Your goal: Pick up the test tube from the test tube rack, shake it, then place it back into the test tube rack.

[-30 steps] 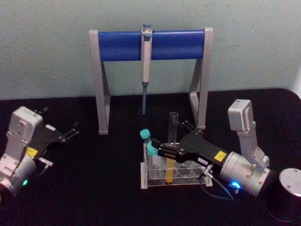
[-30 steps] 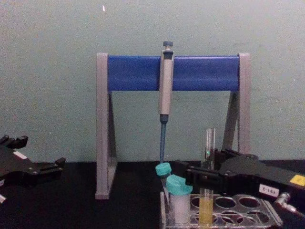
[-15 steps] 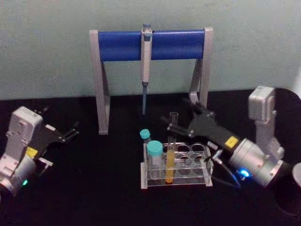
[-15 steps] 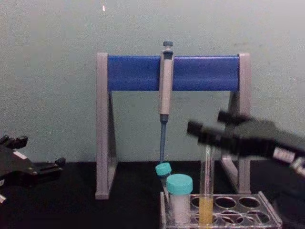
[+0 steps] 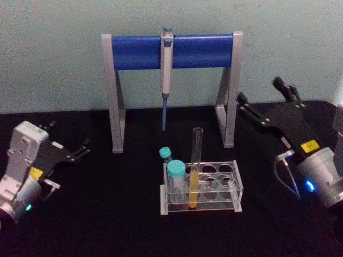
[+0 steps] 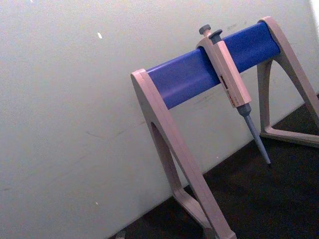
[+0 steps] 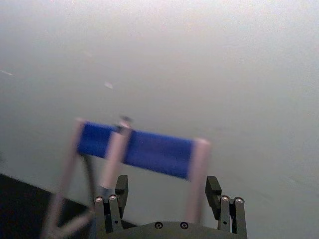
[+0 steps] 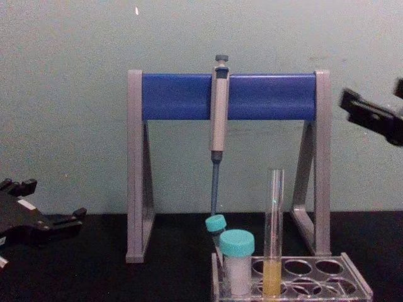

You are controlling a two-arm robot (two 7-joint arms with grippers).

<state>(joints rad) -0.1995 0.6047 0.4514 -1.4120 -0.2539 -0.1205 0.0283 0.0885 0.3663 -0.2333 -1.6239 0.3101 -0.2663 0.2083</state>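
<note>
I see the tube (image 5: 196,170) standing in the rack (image 5: 230,188), my right tool (image 5: 264,104) spread and empty at two o'clock, so the job looks finished.

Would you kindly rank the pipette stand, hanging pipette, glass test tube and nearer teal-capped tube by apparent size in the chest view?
1. Grey-and-blue pipette stand
2. Grey pipette, hanging on it
3. Clear glass test tube, slightly shorter, though nearer the camera
4. Teal-capped short tube

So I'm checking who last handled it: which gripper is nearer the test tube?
Right. The right gripper hangs open, up and to the right of the test tube; the left gripper sits farther off, low at left.
</note>
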